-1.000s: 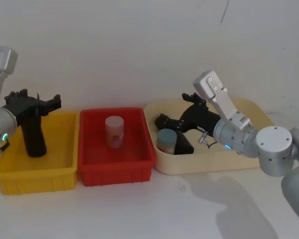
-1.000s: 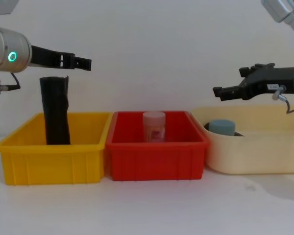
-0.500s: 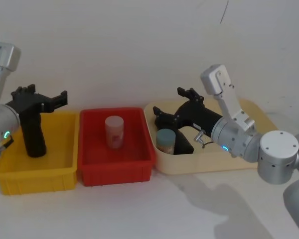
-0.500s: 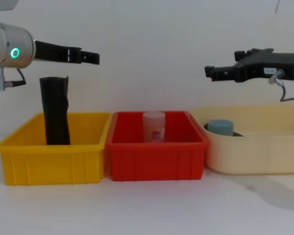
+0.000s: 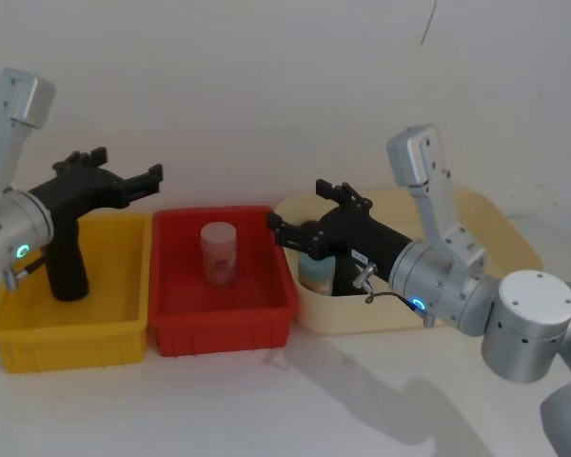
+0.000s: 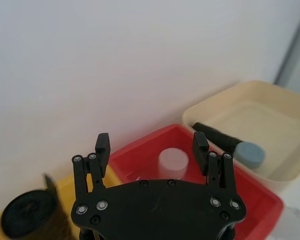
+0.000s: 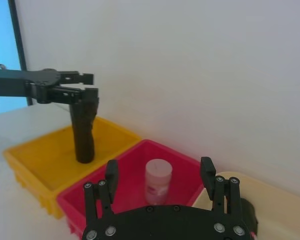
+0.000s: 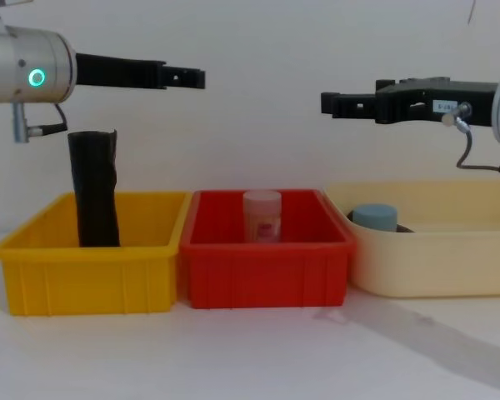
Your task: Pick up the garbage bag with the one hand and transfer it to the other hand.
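Note:
The garbage bag [image 5: 65, 257] is a black glossy roll standing upright near the middle of the yellow bin [image 5: 67, 335]; from the side the garbage bag [image 8: 94, 192] shows a loose flap at its top. My left gripper [image 5: 131, 164], on the arm with the green ring light, is open and empty. It hovers higher than the roll, with the left gripper [image 8: 192, 77] reaching over the seam between the yellow and red bins. My right gripper [image 5: 298, 205], bearing a white label, is open and empty in the air, facing the left gripper across the red bin.
The red bin [image 5: 219, 328] in the middle holds a pale pink cylinder [image 5: 219, 252]. A cream tub [image 5: 490, 205] on the right holds a blue-lidded jar [image 5: 316, 269] and a slimmer black roll [image 6: 215, 135]. A white wall stands close behind the bins.
The left gripper has slid right, off the roll and toward the red bin. The right gripper has risen from above the cream tub and moved left. The roll has not moved.

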